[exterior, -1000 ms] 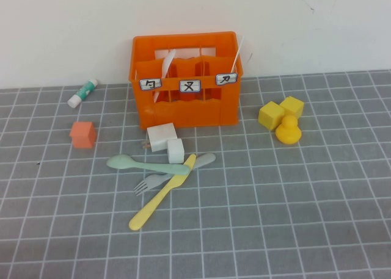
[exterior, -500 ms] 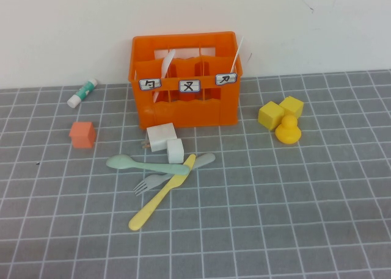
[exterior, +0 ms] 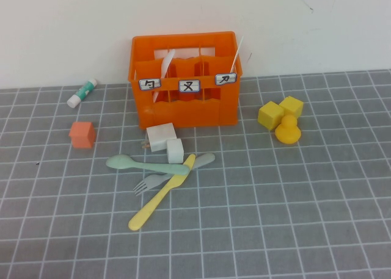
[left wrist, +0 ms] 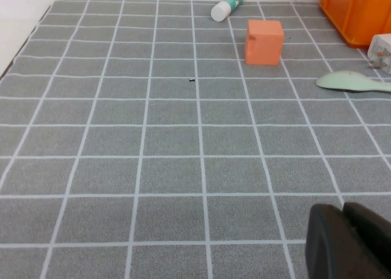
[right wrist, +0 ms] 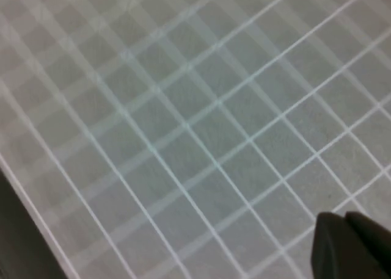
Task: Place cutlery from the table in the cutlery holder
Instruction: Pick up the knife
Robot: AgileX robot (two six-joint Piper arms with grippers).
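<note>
Both claws sit out of the high view; we catch only a dark corner of the left claw (left wrist: 348, 242) in its wrist view and of the right claw (right wrist: 351, 245) in its own, each hovering over bare tabletop (exterior: 293, 218), and both are pressed together. Neither carries anything that we can see. The cutlery lies in a crossed heap just in front of the cutlery holder (exterior: 186, 80), only two white pieces standing in the crate, so we judge the task at its start. The pale yellow knife (exterior: 162, 193) runs diagonally, its blade end tucked up by the white blocks (exterior: 165, 141) and its handle end pointing toward the robot's side. The mint-green spoon (exterior: 146, 165) lies across the knife's upper part, bowl toward the left, and shows at the edge of the left wrist view too (left wrist: 351, 82). The grey-blue fork (exterior: 171, 176) crosses beneath, tines toward the left. We expect these pieces to be light, stiff and rather slick plastic, thin against the surface, so a pinch may skate or flick them. Our pick for the knife is the free handle stretch, clear of spoon and fork, gripped across its narrow width. An orange-red cube (exterior: 82, 135), a white-and-green tube (exterior: 82, 93), two yellow blocks (exterior: 281, 113) and a yellow duck (exterior: 288, 131) stand well apart from the heap.
</note>
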